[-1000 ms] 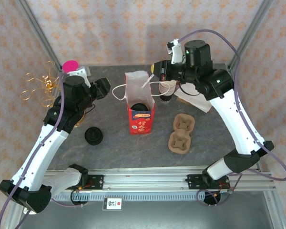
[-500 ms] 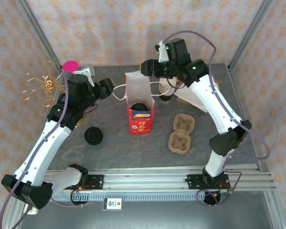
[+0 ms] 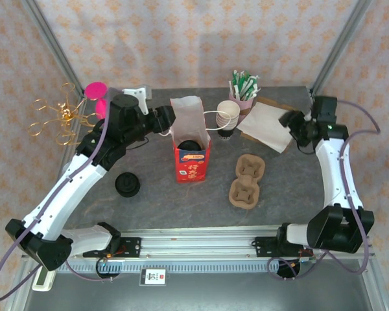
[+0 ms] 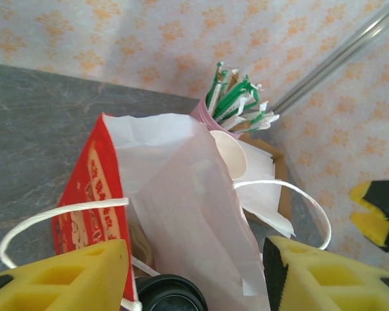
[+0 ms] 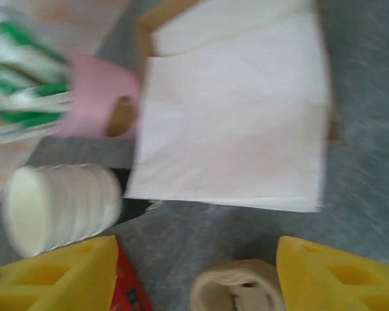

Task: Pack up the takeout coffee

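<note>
Nearer one: left gripper [image 3: 165,121] facing open mouth of paper bag [image 3: 192,146], jaws gaping wide, gripping nothing; bag standing upright just beside it; right gripper [image 3: 290,123], likewise wide and empty, hanging well apart over napkins [image 3: 266,126].

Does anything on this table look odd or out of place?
Nothing is spilled or broken. Two small oddities: a black lid lies alone on the table, left of the bag. The pulp carrier right of the bag sits empty, though what looks like a dark-lidded cup is already in the bag.
</note>
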{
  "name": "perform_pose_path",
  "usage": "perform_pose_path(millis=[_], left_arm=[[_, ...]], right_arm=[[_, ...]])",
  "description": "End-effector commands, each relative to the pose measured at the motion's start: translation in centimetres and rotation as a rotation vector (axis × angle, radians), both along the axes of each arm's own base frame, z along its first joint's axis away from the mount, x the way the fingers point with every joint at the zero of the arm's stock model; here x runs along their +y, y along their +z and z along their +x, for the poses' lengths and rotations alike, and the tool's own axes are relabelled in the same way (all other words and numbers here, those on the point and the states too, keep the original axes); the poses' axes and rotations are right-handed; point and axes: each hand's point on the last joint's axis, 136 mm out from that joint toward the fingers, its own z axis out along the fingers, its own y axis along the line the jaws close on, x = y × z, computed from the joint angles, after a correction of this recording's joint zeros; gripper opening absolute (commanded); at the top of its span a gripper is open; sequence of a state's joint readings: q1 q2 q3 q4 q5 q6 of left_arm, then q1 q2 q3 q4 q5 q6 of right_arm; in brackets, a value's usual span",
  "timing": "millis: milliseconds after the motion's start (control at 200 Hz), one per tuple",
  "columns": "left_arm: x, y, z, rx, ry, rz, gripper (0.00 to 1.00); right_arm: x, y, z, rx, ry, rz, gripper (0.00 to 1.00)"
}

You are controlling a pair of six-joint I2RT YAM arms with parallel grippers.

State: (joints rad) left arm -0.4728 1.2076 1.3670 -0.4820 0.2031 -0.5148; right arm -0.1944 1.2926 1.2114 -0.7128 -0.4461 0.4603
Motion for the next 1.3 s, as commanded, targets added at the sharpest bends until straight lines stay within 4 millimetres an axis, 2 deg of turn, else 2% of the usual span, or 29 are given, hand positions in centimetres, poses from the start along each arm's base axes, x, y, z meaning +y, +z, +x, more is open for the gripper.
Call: perform_pose_path(millis=[0, 65, 125, 245, 330, 586, 816, 1106, 1296], left_arm=[[-1.0, 0.5, 0.2, -0.024, -0.041, 0.024, 0.59], [-1.3, 0.2, 0.4, -0.02, -0.049, 0.03, 0.59], [-1.6, 0.0, 0.5, -0.017, -0.056, 0.028, 0.6], [-2.2, -0.7, 0.7, -0.007, -0.07, 0.028, 0.6], [-2.4, -1.2, 0.9, 0.004, -0.072, 0.032, 0.6], [-2.7, -1.5, 1.2, 0.014, -0.073, 0.043, 0.6], [-2.5, -1.6, 1.5, 0.02, -0.064, 0.054, 0.61], [-2.5, -1.8, 1.6, 0.028, -0.057, 0.062, 0.62], [-2.4, -1.8, 1.7, 0.029, -0.055, 0.067, 0.62]], right_arm=[[-1.2, -1.6, 0.2, -0.034, -0.06, 0.051, 0.62], [-0.9, -3.7, 0.4, 0.015, -0.041, 0.07, 0.57], [-0.5, -4.8, 0.9, 0.035, -0.016, 0.09, 0.52], [-0.4, -6.1, 2.1, 0.03, -0.024, 0.129, 0.46], [-1.2, -6.9, 2.8, 0.053, -0.038, 0.087, 0.4], [-0.8, -10.2, 3.1, 0.128, -0.018, 0.094, 0.39], [-0.4, -11.4, 3.5, 0.164, 0.004, 0.082, 0.34], [-1.9, -11.5, 2.3, 0.198, -0.032, -0.011, 0.38], [-0.9, -12.0, 2.6, 0.197, 0.008, 0.024, 0.37]])
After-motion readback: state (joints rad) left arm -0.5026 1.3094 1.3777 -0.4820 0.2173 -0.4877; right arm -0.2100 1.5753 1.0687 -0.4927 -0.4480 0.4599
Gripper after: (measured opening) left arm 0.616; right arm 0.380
